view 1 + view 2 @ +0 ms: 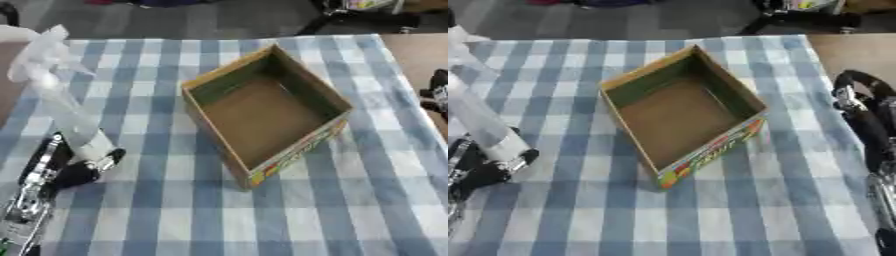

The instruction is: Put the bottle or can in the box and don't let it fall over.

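Observation:
A clear spray bottle (68, 112) with a white trigger head leans up and to the left at the table's left side. My left hand (66, 167) is shut round its lower end, its fingers curled against the base. The bottle stands left of the open cardboard box (296, 156), apart from it. The box sits turned at an angle in the middle of the checked cloth, its brown floor showing and colourful print on its near wall. My right hand (866, 120) stays at the right edge, fingers up and relaxed, holding nothing.
A blue and white checked cloth (350, 210) covers the table. Bare wood (420, 52) shows past the cloth at the right. Grey floor and dark equipment (359, 17) lie beyond the far edge.

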